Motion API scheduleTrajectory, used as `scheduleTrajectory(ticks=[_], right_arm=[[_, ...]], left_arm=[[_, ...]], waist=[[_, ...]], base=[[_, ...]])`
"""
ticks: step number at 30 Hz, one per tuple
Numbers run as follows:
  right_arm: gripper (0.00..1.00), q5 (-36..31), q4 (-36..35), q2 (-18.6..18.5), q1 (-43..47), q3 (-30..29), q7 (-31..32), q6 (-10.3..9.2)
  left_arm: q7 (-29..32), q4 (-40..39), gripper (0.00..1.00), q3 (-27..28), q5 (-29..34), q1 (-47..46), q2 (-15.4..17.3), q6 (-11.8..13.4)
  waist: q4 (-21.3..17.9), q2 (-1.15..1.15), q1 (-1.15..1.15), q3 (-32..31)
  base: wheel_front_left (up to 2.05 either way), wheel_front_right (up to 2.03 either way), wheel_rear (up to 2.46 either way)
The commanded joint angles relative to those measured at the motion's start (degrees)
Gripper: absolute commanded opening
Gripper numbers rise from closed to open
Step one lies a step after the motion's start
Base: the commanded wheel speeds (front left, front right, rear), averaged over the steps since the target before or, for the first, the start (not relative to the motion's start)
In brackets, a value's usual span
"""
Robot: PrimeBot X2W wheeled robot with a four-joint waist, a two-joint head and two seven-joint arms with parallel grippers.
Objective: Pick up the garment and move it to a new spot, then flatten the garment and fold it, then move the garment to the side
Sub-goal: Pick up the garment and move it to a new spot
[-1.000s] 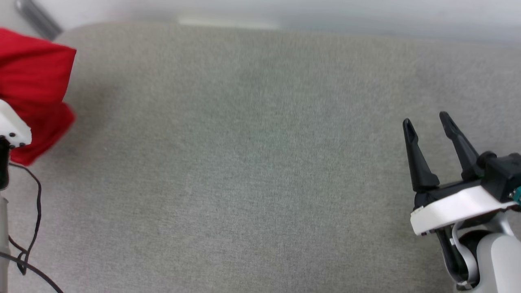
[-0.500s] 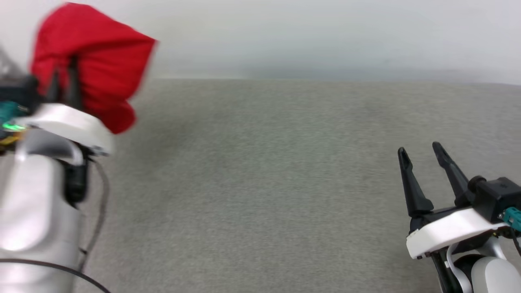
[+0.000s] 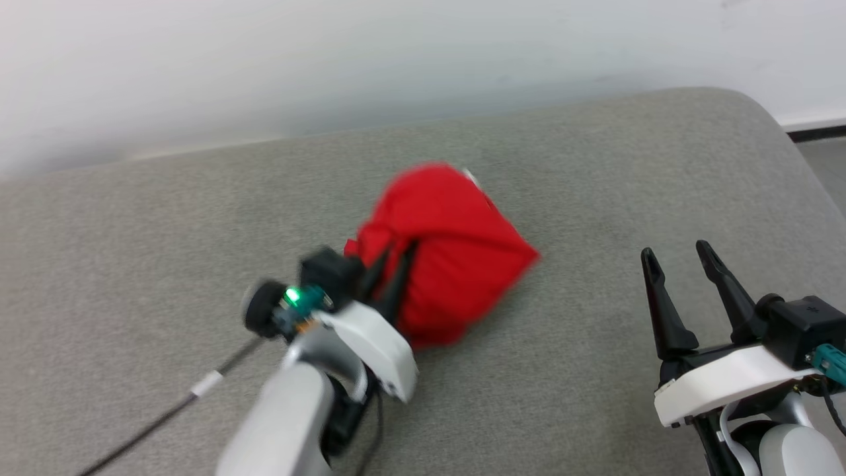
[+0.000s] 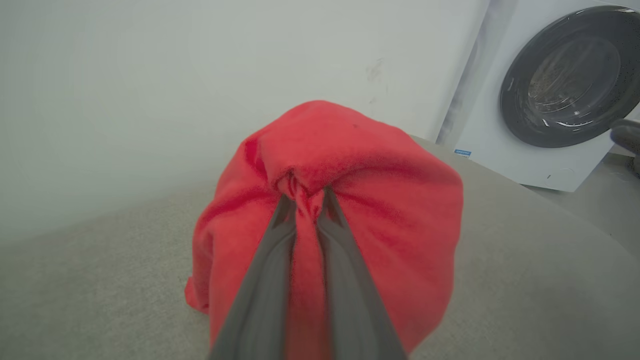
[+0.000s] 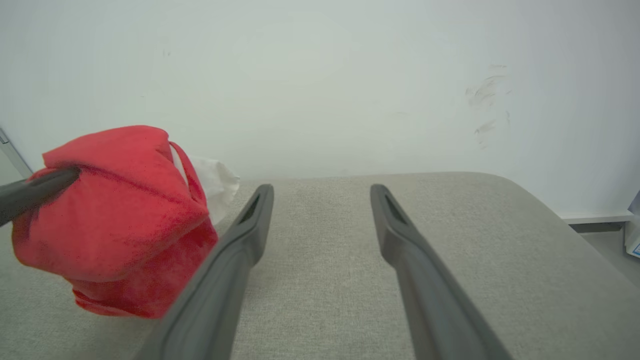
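- Shirt: soft red cloth gathered into a rounded, wrinkled bundle over the middle of the cushion; a white sleeve peeks out toward the cushion's back edge.
- Left gripper: two slim dark fingers pressed close, pinching a puckered fold of the bundle.
- Right gripper: tapered fingers spread apart, holding nothing, over the cushion's right part.
- Cushion: grey woven fabric, flat, with a rounded corner.

Left arm reaches forward, jaws pinched nearly together; right arm raised, jaws spread wide.
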Motion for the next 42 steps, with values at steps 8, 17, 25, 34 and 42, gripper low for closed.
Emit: scheduleTrajectory(ticks=[8, 17, 25, 34, 42], right_arm=[[1.00, 0.6, 0.6, 0.5, 0.4, 0.2, -1.1, -0.02], [1.00, 0.5, 1.4, 0.5, 0.0, 0.7, -1.4, -0.02], [1.00, -0.3, 1.9, 0.5, 2.0, 0.2, -0.7, -0.02], [1.00, -1.0, 0.3, 0.5, 4.2, -0.9, 0.9, -0.02], [1.00, -1.8, -1.1, 0.5, 5.7, -1.8, 2.0, -0.02]], left_arm=[[0.5, 3.3, 0.00, -10.5, -2.3, 8.5, -3.3, -1.7], [-1.7, 3.7, 1.00, -15.6, -1.7, 7.9, -3.2, -2.2], [-7.9, -1.2, 1.00, -11.4, -2.0, 9.2, -2.4, 2.1], [-10.6, -3.7, 1.00, -0.7, -3.0, 13.6, 2.4, 10.4], [-10.9, -6.7, 1.00, 6.3, -3.7, 18.7, 7.7, 13.3]], waist=[[-3.2, 0.00, 0.01, 2.5], [-1.5, 0.00, 0.01, 1.3], [1.2, 0.00, 0.01, -2.9], [3.9, 0.00, 0.01, -5.8], [4.8, 0.00, 0.01, -6.2]], base=[[0.00, 0.00, 0.00], [0.00, 0.00, 0.00], [0.00, 0.00, 0.00], [0.00, 0.00, 0.00], [0.00, 0.00, 0.00]])
